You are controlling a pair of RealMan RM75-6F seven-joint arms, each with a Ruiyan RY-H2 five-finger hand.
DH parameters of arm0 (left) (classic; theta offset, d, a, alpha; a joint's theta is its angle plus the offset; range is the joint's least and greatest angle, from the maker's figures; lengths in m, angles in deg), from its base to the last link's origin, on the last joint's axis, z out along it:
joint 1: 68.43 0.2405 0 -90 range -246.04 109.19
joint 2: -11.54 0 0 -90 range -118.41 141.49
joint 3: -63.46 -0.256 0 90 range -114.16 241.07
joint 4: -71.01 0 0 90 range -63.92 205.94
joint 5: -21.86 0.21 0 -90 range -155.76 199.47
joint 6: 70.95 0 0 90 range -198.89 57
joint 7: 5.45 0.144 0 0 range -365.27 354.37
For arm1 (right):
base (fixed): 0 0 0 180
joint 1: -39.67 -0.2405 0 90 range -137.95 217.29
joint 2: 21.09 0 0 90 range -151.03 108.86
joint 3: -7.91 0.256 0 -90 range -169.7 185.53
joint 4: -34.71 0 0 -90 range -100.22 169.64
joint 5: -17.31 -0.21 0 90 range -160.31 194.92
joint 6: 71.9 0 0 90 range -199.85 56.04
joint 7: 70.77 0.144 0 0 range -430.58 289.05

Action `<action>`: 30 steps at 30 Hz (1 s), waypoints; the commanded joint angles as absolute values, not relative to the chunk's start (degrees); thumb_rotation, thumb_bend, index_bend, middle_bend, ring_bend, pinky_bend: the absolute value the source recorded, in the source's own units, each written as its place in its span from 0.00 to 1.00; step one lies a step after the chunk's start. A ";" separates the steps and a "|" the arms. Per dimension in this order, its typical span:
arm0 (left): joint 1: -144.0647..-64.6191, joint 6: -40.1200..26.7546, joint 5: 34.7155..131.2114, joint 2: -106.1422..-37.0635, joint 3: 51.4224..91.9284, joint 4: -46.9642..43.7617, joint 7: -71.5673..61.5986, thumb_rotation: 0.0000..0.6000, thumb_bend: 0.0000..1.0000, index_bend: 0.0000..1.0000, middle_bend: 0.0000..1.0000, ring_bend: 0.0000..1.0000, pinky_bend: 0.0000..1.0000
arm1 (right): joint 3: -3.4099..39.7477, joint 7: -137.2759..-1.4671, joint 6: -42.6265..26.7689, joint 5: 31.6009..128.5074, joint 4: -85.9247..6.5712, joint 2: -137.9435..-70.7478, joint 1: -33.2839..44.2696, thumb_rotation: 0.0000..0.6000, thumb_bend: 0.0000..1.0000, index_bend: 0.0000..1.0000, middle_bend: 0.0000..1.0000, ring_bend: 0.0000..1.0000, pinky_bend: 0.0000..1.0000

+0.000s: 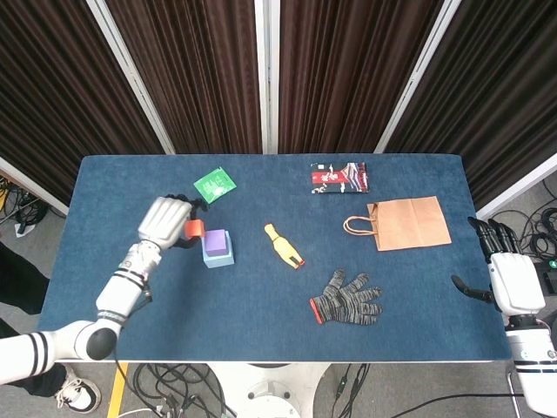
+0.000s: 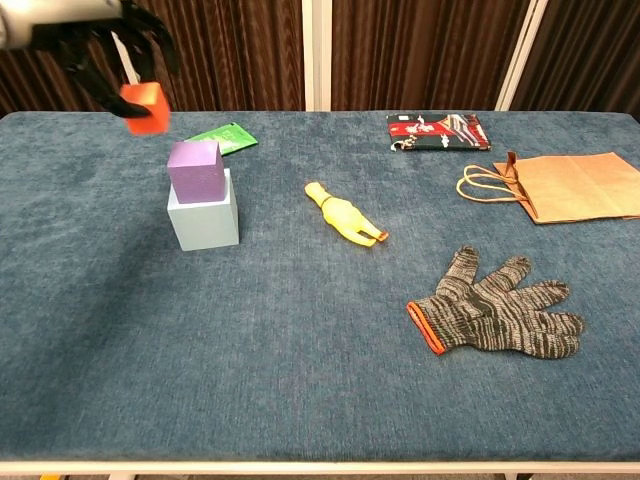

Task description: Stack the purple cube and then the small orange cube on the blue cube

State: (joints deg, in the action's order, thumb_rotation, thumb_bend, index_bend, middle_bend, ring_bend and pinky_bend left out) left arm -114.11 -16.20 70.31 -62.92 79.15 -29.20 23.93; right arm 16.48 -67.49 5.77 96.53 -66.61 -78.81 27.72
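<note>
Orange and small, the small orange cube (image 2: pixel 142 106) hangs pinched in the left hand (image 1: pixel 165 220), raised up and to the left of the purple cube (image 2: pixel 195 170). That matte block sits on the pale blue cube (image 2: pixel 204 219). The right hand (image 1: pixel 509 280) rests empty at the table's (image 1: pixel 261 296) right edge, dark fingers spread.

The purple cube (image 2: pixel 195 168) on the blue cube (image 2: pixel 204 218) has open air above. The left hand (image 1: pixel 165 221), holding the small orange cube (image 2: pixel 144 107), hangs just left of the stack. The yellow toy (image 2: pixel 345 217) lies well right; the green packet (image 2: pixel 223 137) behind.
</note>
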 commanded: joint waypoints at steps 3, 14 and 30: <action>-117.04 -14.74 65.95 -64.75 78.75 -30.38 27.29 1.00 0.31 0.41 0.61 0.36 0.37 | 16.44 -67.67 5.84 96.59 -66.56 -78.88 27.74 1.00 0.12 0.00 0.10 0.00 0.00; -120.39 -4.76 55.69 -67.79 79.05 -33.90 35.48 1.00 0.31 0.41 0.61 0.36 0.37 | 16.30 -67.52 6.03 96.89 -66.56 -78.84 27.86 1.00 0.12 0.00 0.10 0.00 0.00; -121.59 -5.31 55.05 -69.57 77.70 -33.92 34.18 1.00 0.31 0.41 0.61 0.36 0.37 | 16.31 -67.41 6.08 96.82 -66.74 -78.59 27.96 1.00 0.12 0.00 0.10 0.00 0.00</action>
State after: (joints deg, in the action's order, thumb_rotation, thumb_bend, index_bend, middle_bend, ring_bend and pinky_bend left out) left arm -121.51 -5.21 55.04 -69.49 77.75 -34.01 34.26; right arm 16.31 -67.40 6.08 96.82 -66.74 -78.59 27.96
